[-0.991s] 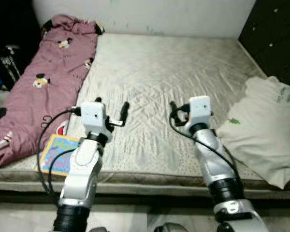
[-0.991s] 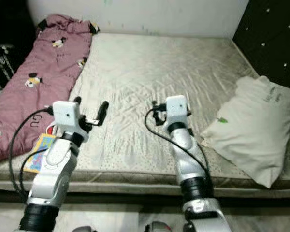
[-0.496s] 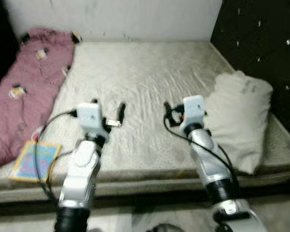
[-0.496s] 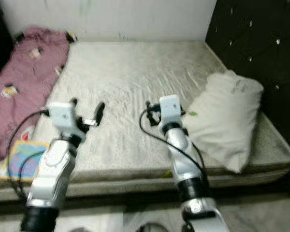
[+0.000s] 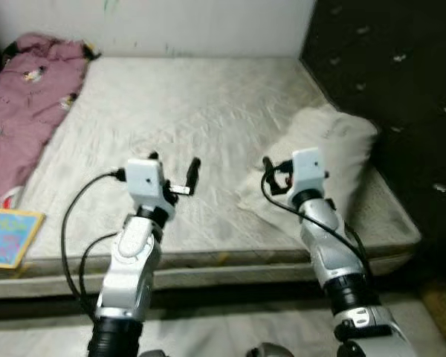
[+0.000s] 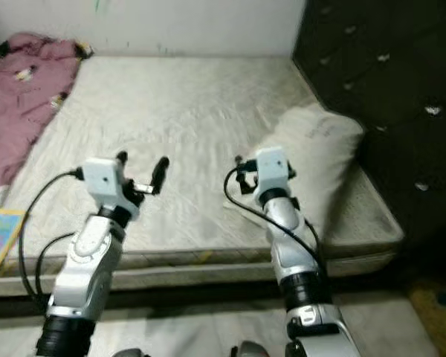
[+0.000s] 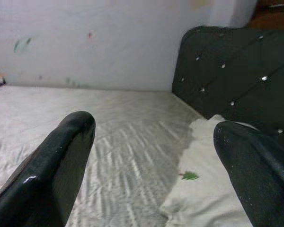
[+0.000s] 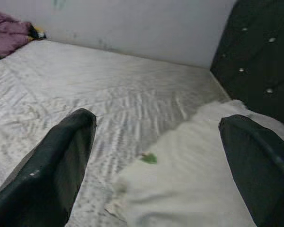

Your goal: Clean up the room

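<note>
A crumpled white pillow (image 5: 327,152) lies on the right side of the bed's pale mattress (image 5: 186,104), against the black headboard. A pink patterned blanket (image 5: 22,89) is heaped along the bed's far left, with a colourful book (image 5: 4,236) near the front left corner. My left gripper (image 5: 174,165) is open and empty above the front middle of the mattress. My right gripper (image 8: 158,123) is open too, hovering just in front of the pillow (image 8: 203,184), whose near edge bears a small green mark.
A black tufted headboard (image 5: 386,74) rises along the bed's right side. A white wall (image 5: 171,22) runs behind the bed. The bed's front edge (image 5: 208,260) lies just below my arms, with floor beneath.
The camera has swung to the right: pillow and headboard now sit nearer the middle, blanket and book have slid to the left edge. Both arms keep the same raised, open pose.
</note>
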{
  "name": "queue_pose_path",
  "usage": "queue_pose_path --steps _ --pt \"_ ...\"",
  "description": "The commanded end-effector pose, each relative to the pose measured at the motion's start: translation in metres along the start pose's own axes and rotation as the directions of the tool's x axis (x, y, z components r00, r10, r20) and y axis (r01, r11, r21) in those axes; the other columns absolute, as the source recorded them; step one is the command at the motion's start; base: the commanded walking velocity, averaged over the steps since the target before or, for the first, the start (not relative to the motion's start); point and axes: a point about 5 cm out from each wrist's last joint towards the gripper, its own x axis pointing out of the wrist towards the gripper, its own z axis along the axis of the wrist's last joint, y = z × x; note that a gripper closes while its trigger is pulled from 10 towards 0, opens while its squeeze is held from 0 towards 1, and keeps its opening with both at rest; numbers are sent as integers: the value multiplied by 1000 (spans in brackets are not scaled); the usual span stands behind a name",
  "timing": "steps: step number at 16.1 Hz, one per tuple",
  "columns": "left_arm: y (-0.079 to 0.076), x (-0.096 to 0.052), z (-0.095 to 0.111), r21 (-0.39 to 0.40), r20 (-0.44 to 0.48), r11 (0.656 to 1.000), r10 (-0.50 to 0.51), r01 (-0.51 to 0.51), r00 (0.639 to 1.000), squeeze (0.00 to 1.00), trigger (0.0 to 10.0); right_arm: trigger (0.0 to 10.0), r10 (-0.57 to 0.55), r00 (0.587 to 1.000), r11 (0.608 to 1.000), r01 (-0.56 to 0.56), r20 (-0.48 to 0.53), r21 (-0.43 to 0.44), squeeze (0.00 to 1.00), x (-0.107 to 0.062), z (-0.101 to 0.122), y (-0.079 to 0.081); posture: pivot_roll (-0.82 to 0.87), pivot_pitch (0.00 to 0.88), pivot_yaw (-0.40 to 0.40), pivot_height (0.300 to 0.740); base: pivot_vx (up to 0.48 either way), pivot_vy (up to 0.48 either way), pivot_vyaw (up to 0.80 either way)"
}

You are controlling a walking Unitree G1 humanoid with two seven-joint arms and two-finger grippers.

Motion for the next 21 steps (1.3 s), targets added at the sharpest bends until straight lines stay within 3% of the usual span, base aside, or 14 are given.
queue_pose_path --steps 1,21 --pt "4 0 5 8 23 1000 0 0 1000 0 10000 10000 20 1000 1000 -20 20 8 0 3 6 9 -11 0 -19 740 251 0 0" --pt "4 1 5 10 25 1000 -11 11 1000 0 10000 10000 21 1000 1000 -21 22 7 0 4 6 9 -8 0 -18 740 322 0 0"
